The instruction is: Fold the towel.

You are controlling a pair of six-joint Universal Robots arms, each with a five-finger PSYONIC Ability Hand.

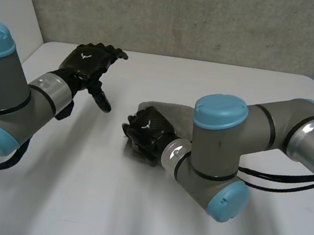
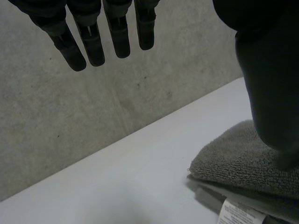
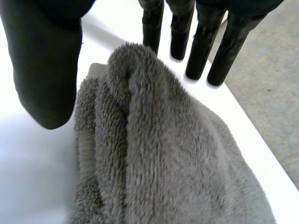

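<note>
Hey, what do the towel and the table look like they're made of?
Towel: grey terry cloth, probably cotton. It has a fuzzy looped pile, a flat woven hem, and a printed label at its edge. Table: a smooth white top with a matt sheen, likely laminate or painted board, though the look leaves that open.
</note>
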